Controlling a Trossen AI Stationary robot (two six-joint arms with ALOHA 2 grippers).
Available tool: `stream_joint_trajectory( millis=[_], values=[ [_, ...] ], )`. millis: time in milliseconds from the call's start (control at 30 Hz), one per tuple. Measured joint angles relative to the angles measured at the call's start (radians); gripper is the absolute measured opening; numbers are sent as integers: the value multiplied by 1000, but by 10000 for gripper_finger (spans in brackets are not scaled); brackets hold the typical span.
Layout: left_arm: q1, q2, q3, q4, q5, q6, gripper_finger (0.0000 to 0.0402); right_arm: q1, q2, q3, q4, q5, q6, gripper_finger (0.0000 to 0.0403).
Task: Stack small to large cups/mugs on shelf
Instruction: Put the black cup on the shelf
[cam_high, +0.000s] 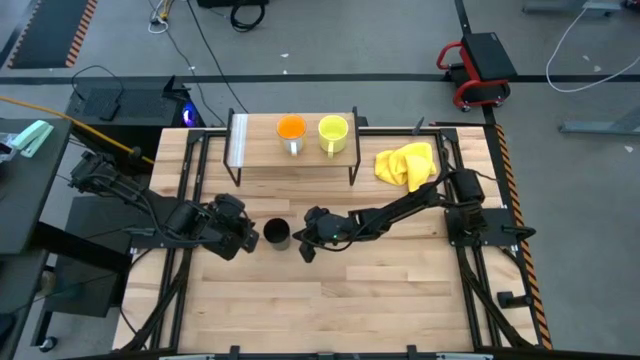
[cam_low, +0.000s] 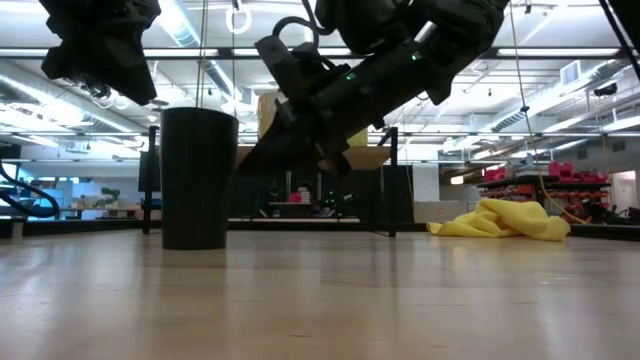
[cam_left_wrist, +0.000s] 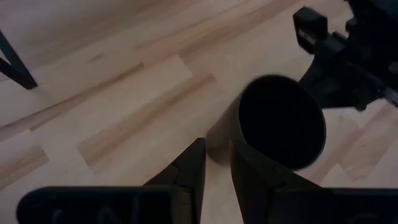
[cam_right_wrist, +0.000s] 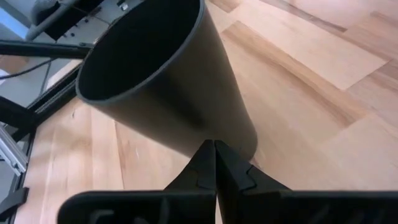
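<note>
A: Where are the cups?

B: The black cup (cam_high: 276, 234) stands upright on the worktop (cam_high: 340, 300), in front of the shelf (cam_high: 292, 150) and well apart from it. The orange-inside mug (cam_high: 291, 130) and the yellow-green mug (cam_high: 333, 131) sit side by side on the shelf's light top, orange one toward the left arm's side.

A: And the tools?

B: They flank the black cup. The left tool (cam_high: 247, 237) is just beside it on the left arm's side; the right tool (cam_high: 304, 241) is just beside it on the other.

A: Is either one gripping it?

B: No. In the left wrist view the left tool's fingers (cam_left_wrist: 189, 171) stand narrowly parted, with the cup's rim just ahead of them and a little to one side. In the right wrist view the right tool's fingers (cam_right_wrist: 205, 163) are pressed together, tips meeting, with the cup's wall right in front and nothing between them.

A: Do they rest on the worktop?

B: In the low view both hang above it, and the cup stands free on the wood.

A: Anything else around?

B: A yellow cloth (cam_high: 407, 163) lies crumpled on the worktop, beside the shelf on the right arm's side.
</note>
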Motion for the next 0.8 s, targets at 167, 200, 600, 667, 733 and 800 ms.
stream_joint_trajectory(
  millis=[167, 200, 600, 667, 733, 800],
  values=[
    [0, 0, 0, 0, 70, 0, 87, 18, -16, -1, -12, -3, 3, 1],
    [0, 0, 0, 1, 76, 0, 88, 24, -18, 0, -8, -5, 5, 1],
    [32, 0, 0, 17, 78, 8, 91, -17, -17, -1, -3, -2, 19, 1],
    [39, 0, 0, 17, 78, 9, 92, -20, -17, -1, 2, -4, 19, 1],
    [42, 0, 0, 18, 78, 10, 91, -20, -17, -1, 22, -11, 19, 1],
    [45, 0, 0, 18, 78, 11, 90, -19, -17, -1, 41, -13, 19, 1]
  ],
)
